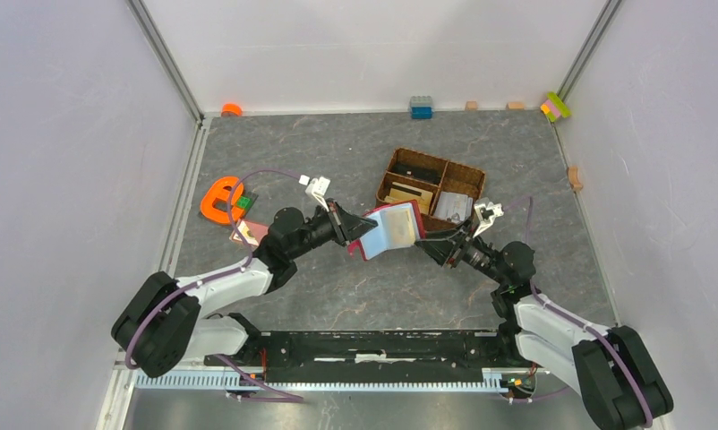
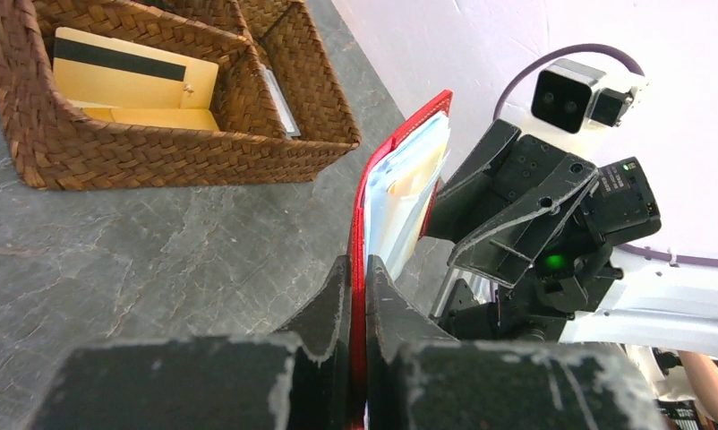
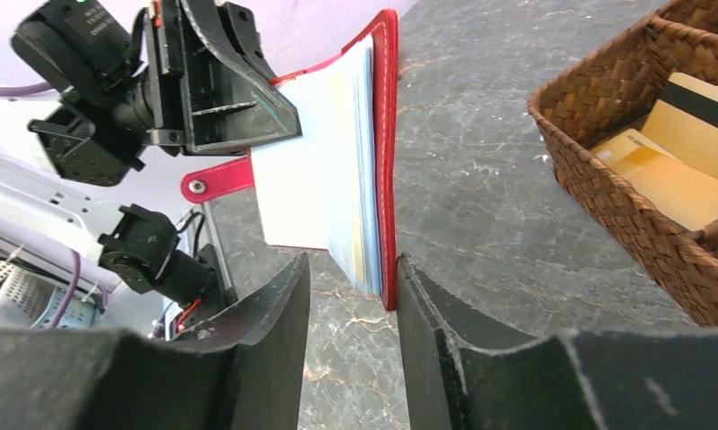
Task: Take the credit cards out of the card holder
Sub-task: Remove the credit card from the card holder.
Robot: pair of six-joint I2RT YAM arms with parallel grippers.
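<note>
The red card holder [image 1: 393,229] hangs open above the table between my two arms. My left gripper [image 2: 357,270] is shut on its red cover, and pale sleeves fan out on the right side of the cover. The edges of light blue and tan credit cards [image 3: 363,193] show in the sleeves beside the red cover [image 3: 388,134]. My right gripper [image 3: 351,269] is open at the holder's opposite edge. The red cover lies just ahead of its right finger [image 3: 427,305]. In the top view, the left gripper [image 1: 359,235] and right gripper [image 1: 431,244] flank the holder.
A brown wicker basket [image 1: 384,184] with compartments stands just behind the holder, with tan cards [image 2: 127,76] and a grey card [image 1: 452,208] in it. An orange horseshoe-shaped piece [image 1: 217,201] and a pink card [image 1: 248,232] lie at the left. Small blocks [image 1: 421,107] line the back wall.
</note>
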